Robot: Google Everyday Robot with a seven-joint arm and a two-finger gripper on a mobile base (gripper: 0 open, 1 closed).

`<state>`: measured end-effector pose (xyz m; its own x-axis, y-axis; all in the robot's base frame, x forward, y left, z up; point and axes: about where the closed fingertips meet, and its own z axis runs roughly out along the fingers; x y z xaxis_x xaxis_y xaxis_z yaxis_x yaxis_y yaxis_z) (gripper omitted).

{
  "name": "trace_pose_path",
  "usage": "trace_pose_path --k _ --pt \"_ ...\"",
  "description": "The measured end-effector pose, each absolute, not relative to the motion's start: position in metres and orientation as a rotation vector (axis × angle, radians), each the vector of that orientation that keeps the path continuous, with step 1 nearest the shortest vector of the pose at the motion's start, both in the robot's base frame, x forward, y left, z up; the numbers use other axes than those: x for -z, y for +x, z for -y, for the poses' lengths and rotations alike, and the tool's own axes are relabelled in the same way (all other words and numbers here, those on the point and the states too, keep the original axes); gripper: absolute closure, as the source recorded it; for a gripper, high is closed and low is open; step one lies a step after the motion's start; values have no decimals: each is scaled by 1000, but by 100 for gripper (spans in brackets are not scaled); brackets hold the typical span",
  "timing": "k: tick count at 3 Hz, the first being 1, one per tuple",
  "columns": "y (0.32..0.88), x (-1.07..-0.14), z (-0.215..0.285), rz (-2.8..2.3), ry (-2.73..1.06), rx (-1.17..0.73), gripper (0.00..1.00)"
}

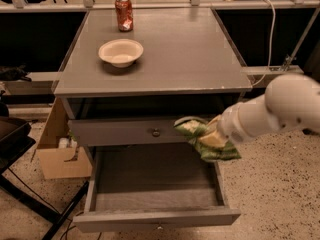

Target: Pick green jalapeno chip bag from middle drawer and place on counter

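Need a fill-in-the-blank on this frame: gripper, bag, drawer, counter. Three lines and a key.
1. The gripper holds the green jalapeno chip bag in the air over the picture-____ side of the middle drawer.
2. The middle drawer is ____, not shut.
3. The counter carries ____ things: a bowl and a red soda can.

Missing words: right; open; two

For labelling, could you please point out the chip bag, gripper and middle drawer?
green jalapeno chip bag (192, 128): camera view, left end.
gripper (216, 135): camera view, tips in bag, above drawer.
middle drawer (150, 176): camera view, bare floor.
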<state>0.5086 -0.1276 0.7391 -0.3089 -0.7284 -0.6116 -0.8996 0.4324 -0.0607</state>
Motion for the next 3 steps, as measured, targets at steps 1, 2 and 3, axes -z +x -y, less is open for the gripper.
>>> trace_pose_path --k 1,2,3 --pt "524 -826 157 -2134 -1353 -327 100" --pt "536 -898 167 -2124 -1353 -309 100" --pt "574 -952 151 -2032 -1355 -287 100"
